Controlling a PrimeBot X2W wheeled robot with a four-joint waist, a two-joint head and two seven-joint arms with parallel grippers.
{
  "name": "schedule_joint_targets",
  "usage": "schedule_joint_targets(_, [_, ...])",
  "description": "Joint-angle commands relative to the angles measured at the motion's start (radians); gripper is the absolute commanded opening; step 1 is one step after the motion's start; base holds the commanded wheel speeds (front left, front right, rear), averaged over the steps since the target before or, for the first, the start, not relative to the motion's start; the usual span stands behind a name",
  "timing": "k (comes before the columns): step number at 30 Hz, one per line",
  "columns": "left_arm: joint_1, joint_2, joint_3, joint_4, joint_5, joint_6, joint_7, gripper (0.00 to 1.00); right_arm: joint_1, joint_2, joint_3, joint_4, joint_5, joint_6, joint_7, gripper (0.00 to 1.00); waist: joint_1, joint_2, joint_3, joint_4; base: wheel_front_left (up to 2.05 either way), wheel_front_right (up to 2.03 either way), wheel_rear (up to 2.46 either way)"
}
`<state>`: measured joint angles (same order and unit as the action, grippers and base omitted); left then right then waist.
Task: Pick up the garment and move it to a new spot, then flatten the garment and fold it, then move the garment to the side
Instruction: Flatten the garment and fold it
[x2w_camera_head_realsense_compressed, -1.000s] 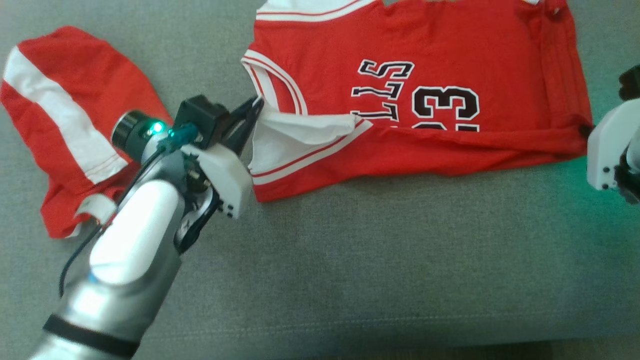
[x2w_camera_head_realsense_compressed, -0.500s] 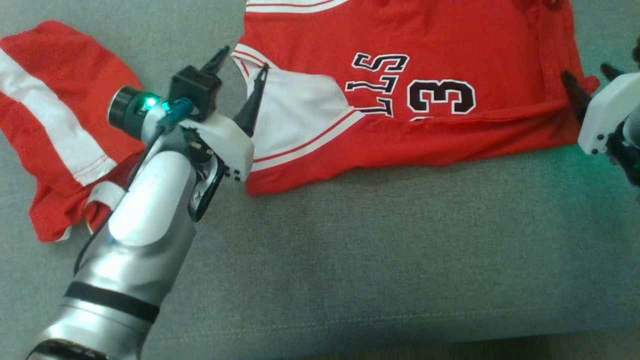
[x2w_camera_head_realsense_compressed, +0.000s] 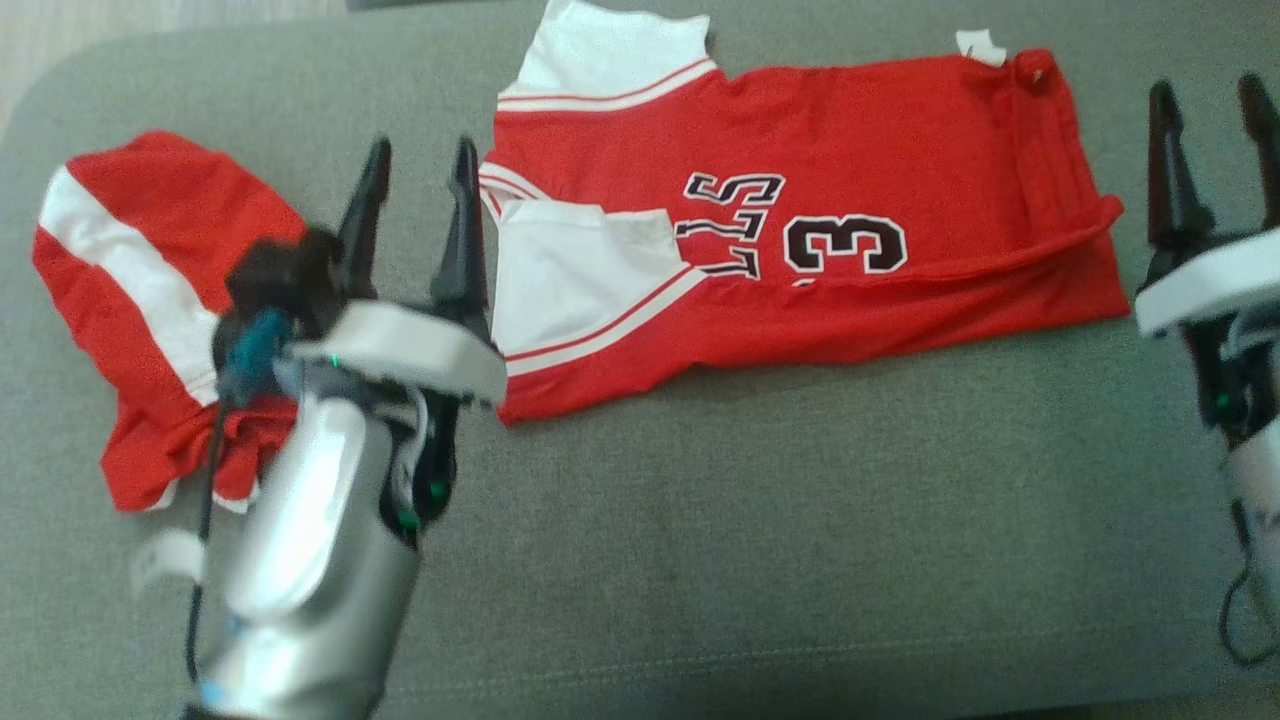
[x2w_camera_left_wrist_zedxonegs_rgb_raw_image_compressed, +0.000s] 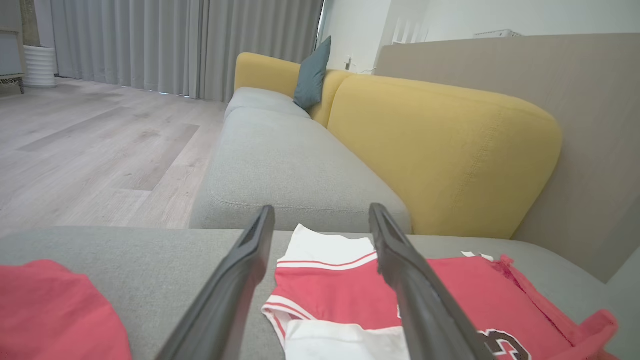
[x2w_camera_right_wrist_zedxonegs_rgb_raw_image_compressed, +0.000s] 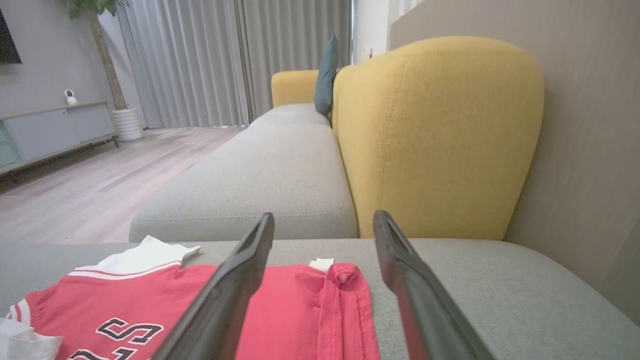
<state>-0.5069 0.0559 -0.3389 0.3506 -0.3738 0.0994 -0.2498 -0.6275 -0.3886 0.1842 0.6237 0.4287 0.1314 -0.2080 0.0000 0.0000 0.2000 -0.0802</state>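
Head view first: the red jersey (x2w_camera_head_realsense_compressed: 850, 300) lies spread on the grey sofa seat (x2w_camera_head_realsense_compressed: 800, 530), toward the far side. Its near edge is folded up over the number, and white lining shows at the left end. The left gripper (x2w_camera_head_realsense_compressed: 421, 155) hovers just beside the jersey's left edge, jaws spread wide and holding nothing. The right gripper (x2w_camera_head_realsense_compressed: 1205, 95) sits just off the jersey's right end, jaws equally wide and empty. Red shorts (x2w_camera_head_realsense_compressed: 150, 300) with a white stripe lie crumpled at the left. Left wrist view: the open jaws frame the jersey's white-trimmed end, with a yellow backrest (x2w_camera_left_wrist_zedxonegs_rgb_raw_image_compressed: 440, 150) beyond. Right wrist view: the jaws stand apart over the jersey's right end, nothing between them.
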Motion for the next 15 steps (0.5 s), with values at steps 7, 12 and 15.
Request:
schedule_joint_targets(7, [0.176, -0.004, 0.029, -0.130, -0.021, 0.042, -0.012, 1.00, 0.210, 0.088, -0.116, -0.206, -0.121, -0.001, -0.040, 1.00, 0.0000, 0.0000, -0.078, -0.005, 0.00, 0.00, 0.00])
schedule_joint_targets(12, [0.226, -0.005, -0.014, -0.107, -0.036, 0.070, -0.012, 1.00, 0.303, 0.144, -0.171, -0.308, -0.174, -0.001, -0.004, 1.00, 0.0000, 0.0000, -0.083, -0.016, 0.00, 0.00, 0.00])
schedule_joint_targets(15, [0.217, -0.005, -0.038, -0.046, -0.028, 0.083, -0.012, 1.00, 0.326, 0.158, -0.191, -0.362, -0.191, -0.001, 0.028, 1.00, 0.0000, 0.0000, -0.073, -0.026, 0.00, 0.00, 0.00])
